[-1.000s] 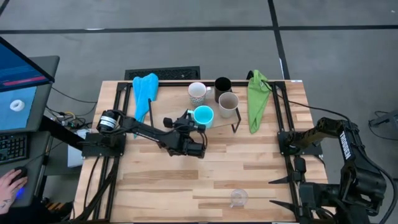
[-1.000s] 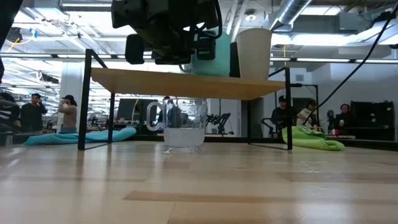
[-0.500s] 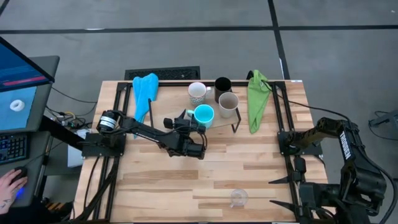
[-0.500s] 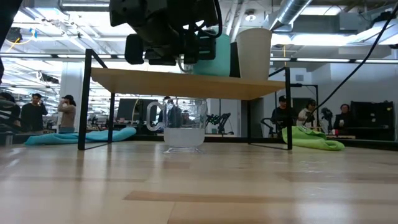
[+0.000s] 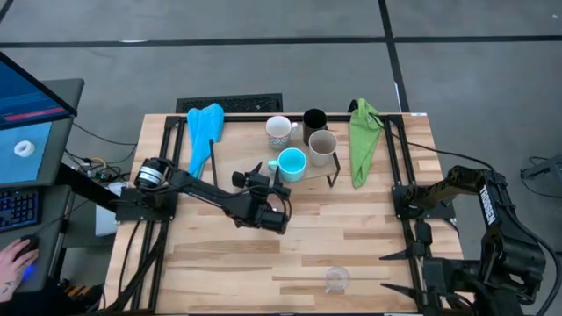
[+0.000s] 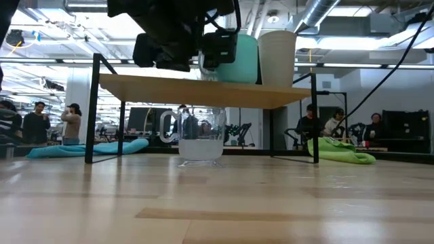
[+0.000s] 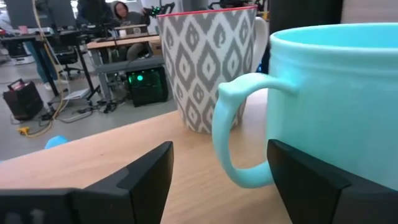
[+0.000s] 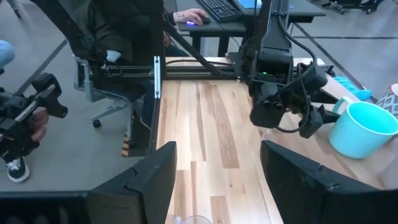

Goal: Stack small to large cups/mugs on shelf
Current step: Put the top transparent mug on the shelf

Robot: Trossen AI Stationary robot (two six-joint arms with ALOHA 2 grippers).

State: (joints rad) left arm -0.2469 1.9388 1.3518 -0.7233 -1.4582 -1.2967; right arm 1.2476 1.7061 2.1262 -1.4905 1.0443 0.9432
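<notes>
Your left end effector, fingers apart, sits just beside the turquoise mug on the shelf.

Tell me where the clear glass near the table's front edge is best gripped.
Judging by its pose, grip the clear glass across its rim, coming straight down from above: it stands upright, alone on the table, with open space around it. The right gripper sits nearer.

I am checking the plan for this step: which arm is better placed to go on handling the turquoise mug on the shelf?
The left. Its left gripper is open right beside the turquoise mug, at the handle, on the shelf. The right gripper waits open at the table's right edge, far away.
</notes>
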